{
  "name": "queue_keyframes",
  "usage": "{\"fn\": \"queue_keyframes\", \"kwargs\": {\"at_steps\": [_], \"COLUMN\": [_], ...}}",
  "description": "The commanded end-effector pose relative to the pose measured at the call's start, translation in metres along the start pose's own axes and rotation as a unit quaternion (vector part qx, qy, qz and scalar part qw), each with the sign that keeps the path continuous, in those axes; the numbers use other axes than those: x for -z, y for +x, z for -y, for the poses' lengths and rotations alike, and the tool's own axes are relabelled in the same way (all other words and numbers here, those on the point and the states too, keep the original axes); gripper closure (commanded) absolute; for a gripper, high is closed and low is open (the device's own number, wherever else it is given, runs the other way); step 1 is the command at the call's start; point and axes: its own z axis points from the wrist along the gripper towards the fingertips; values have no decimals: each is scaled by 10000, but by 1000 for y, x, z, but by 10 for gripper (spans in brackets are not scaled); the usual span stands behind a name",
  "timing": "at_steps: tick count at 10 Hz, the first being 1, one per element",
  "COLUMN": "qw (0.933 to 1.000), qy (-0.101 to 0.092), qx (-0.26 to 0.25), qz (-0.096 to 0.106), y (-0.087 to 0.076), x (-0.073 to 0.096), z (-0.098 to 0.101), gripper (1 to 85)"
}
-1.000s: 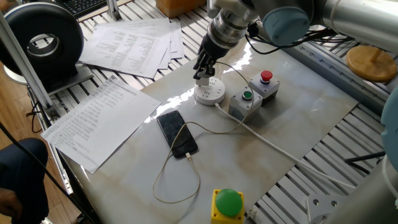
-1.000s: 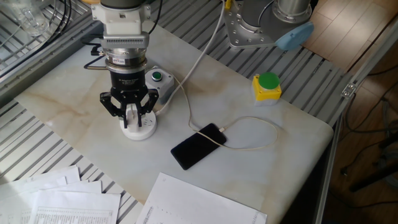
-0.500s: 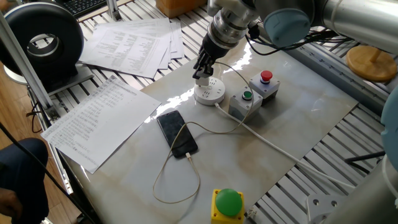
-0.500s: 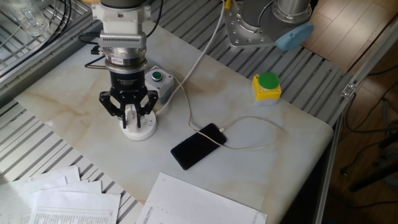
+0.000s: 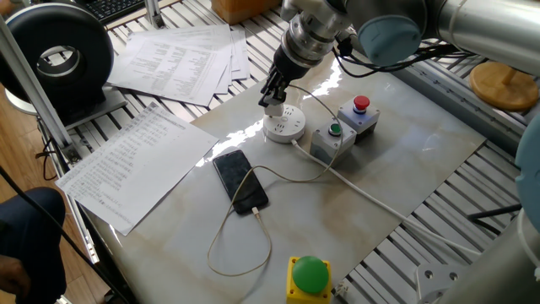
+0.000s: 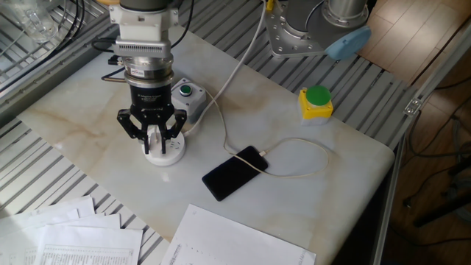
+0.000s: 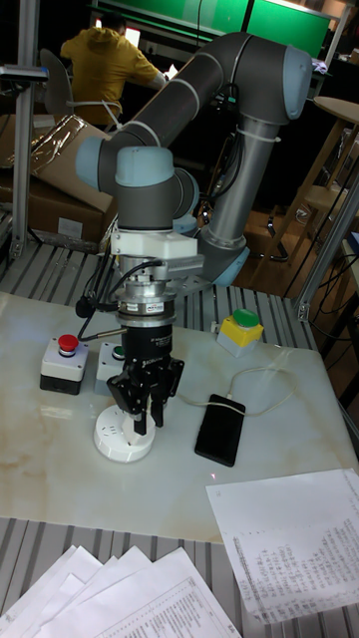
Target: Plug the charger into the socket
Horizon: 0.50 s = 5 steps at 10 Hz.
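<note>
The socket is a round white puck on the marble tabletop, with a thick white cord leading off it. My gripper hangs at a tilt over its left part, shut on the charger, a small white cube between the fingers. The charger's thin cable runs to a black smartphone lying flat in front. I cannot tell whether the prongs sit in the slots. In the tall fixed view the gripper stands just over the socket and partly hides the charger.
Two grey button boxes, one with a green button and one with a red button, stand right beside the socket. A yellow box with a green dome sits at the near edge. Printed papers lie to the left.
The gripper, still shut on the charger, has shifted a little over the socket. Nothing else has moved.
</note>
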Motion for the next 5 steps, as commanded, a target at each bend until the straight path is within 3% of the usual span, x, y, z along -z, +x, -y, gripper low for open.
{"fn": "queue_keyframes", "kwargs": {"at_steps": [1,5], "qw": [9999,10000], "qy": [-43,-46], "qx": [-93,-43], "qz": [33,-40], "y": [0,6], "x": [5,6], "z": [-1,1], "gripper": [847,847]}}
